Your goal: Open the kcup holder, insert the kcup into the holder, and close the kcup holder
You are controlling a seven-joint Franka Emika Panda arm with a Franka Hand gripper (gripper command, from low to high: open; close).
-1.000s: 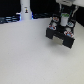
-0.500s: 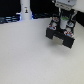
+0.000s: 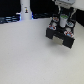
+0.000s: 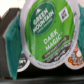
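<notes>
Kcup holder [image 3: 61,34]: black boxy block on the white table, toward the exterior view's right and near the far edge. Small light marks show on its front.
Other arm: white robot arm column standing upright at the far edge, toward the exterior view's left, well apart from the holder.
Table [image 3: 25,55]: pale, flat surface filling most of the exterior view.
Arm [image 3: 64,4]: white robot arm coming down from the top edge, directly above the holder.
Gripper [image 3: 63,22]: hangs just over the holder's top. In the exterior view it is too small and blurred to show how far its jaws are spread.
Kcup [image 4: 48,32]: fills the wrist view, very close to the camera. Its green lid reads "Green Mountain" and "Dark Magic", with a white rim around it. In the exterior view it appears as a small white cup with a green lid at the gripper [image 3: 63,21].
Fingers [image 4: 10,39]: one dark, teal-edged finger sits just beside the kcup's rim in the wrist view, seemingly touching it. The other finger shows at the right edge, beside the rim, so the kcup looks held between them.
</notes>
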